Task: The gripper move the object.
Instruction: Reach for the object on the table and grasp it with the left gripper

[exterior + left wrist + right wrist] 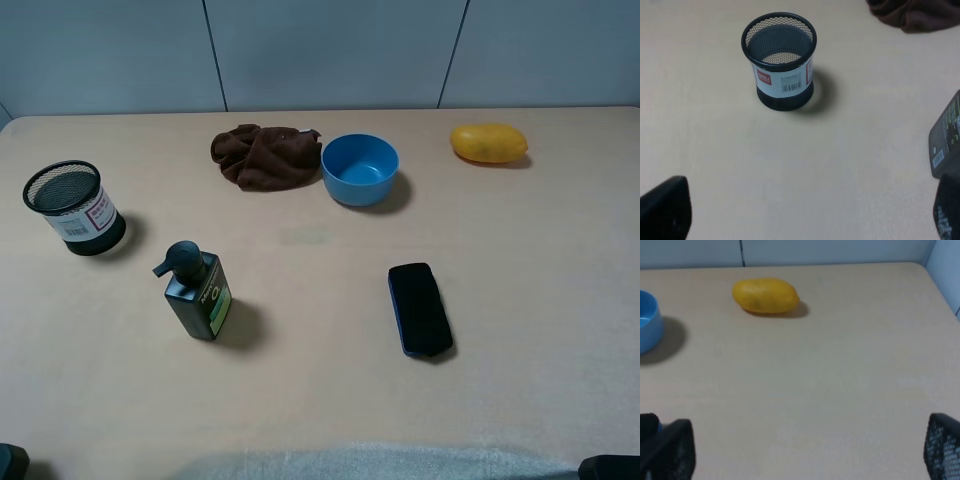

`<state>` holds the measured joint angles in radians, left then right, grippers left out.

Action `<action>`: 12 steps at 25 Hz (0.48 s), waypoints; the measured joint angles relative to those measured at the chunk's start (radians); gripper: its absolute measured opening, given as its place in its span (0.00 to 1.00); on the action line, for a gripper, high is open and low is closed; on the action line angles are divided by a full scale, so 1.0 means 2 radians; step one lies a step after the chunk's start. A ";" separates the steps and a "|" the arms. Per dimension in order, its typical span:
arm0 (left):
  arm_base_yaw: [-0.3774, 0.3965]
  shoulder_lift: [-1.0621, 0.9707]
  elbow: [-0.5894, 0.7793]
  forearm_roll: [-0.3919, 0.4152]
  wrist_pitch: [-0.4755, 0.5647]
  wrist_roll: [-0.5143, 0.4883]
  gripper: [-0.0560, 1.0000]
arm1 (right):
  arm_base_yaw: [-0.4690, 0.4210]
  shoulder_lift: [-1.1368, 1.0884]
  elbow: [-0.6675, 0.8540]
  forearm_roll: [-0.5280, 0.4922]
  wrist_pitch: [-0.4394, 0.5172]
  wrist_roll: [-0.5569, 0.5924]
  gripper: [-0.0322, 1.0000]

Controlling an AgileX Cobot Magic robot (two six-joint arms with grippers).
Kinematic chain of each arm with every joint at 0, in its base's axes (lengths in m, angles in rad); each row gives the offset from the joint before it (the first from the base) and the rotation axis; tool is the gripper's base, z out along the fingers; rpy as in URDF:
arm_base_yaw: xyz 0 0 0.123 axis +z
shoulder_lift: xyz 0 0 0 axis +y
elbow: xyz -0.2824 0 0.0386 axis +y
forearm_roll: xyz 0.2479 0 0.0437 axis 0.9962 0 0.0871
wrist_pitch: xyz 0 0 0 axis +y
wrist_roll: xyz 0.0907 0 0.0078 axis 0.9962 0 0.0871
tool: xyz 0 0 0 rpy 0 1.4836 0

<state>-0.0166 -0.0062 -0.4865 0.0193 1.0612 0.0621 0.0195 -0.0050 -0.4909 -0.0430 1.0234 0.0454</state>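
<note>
Left gripper [805, 215] hung at near left over the table [320, 400], fingers wide apart, holding nothing. Mesh pen cup [75, 208] stood upright at far left w/ label facing near side, well apart from that gripper. Dark green pump bottle [198, 295] stood to its near right. Brown cloth [265, 155] lay farther back, just beside blue bowl [360, 168]. Flat black case [419, 308] lay right of centre; yellow fruit [488, 143] at far right. Right gripper [805, 450]: fingers spread, empty.
</note>
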 joint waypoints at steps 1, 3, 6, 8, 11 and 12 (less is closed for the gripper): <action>0.000 0.000 0.000 0.000 0.000 0.000 0.98 | 0.000 0.000 0.000 0.000 0.000 0.000 0.70; 0.000 0.000 0.000 0.000 0.000 0.000 0.98 | 0.000 0.000 0.000 0.000 0.000 0.000 0.70; 0.000 0.000 0.000 0.000 0.000 0.000 0.98 | 0.000 0.000 0.000 0.000 0.000 0.000 0.70; 0.000 0.000 0.000 0.000 0.000 0.000 0.98 | 0.000 0.000 0.000 0.000 0.000 0.000 0.70; 0.000 0.000 0.000 0.000 0.000 0.000 0.98 | 0.000 0.000 0.000 0.000 -0.001 0.000 0.70; 0.000 0.000 0.000 0.000 0.000 0.000 0.98 | 0.000 0.000 0.000 0.000 -0.001 0.000 0.70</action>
<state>-0.0166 -0.0062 -0.4865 0.0193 1.0612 0.0621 0.0195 -0.0050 -0.4909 -0.0430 1.0223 0.0454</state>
